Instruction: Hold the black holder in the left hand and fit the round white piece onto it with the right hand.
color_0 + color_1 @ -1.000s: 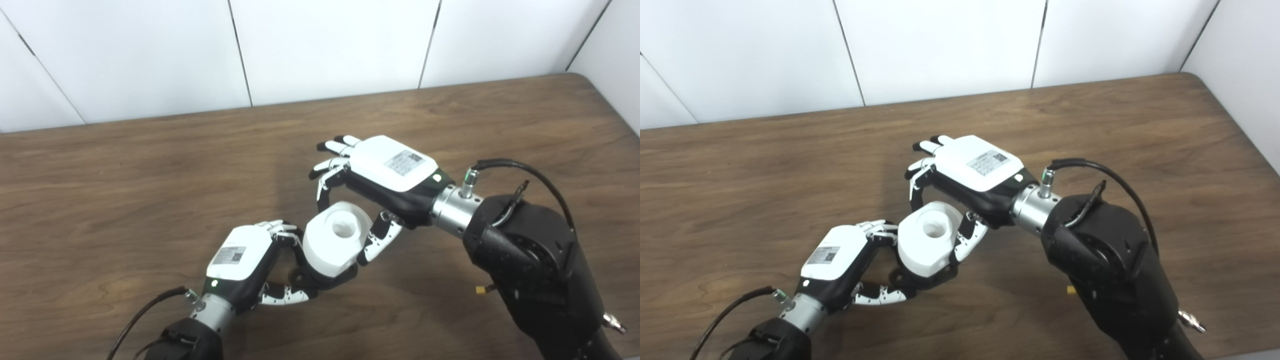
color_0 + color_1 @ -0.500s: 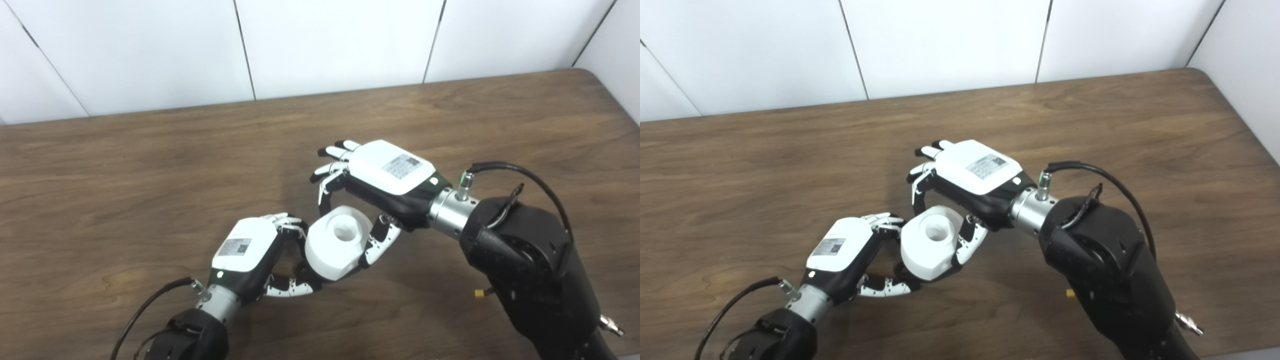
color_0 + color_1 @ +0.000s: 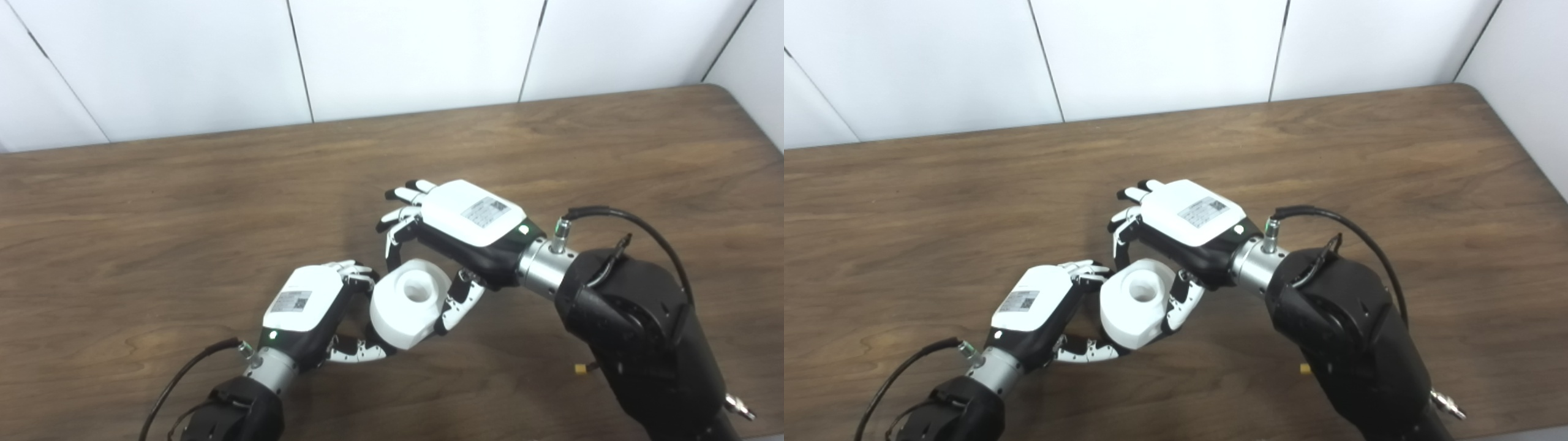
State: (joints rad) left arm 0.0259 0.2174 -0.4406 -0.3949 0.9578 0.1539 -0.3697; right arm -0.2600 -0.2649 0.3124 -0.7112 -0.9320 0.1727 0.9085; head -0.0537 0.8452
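My right hand [image 3: 468, 229] pinching round white piece [image 3: 407, 302] between thumb and fingers; my left hand [image 3: 309, 312] curled beneath it, black holder hidden.

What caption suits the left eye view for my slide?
Right hand grips round white piece against left hand above brown wooden table.

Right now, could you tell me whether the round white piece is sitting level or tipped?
Tipped. The round white piece leans, its hollowed top facing up and toward the right hand, whose fingers grip it.
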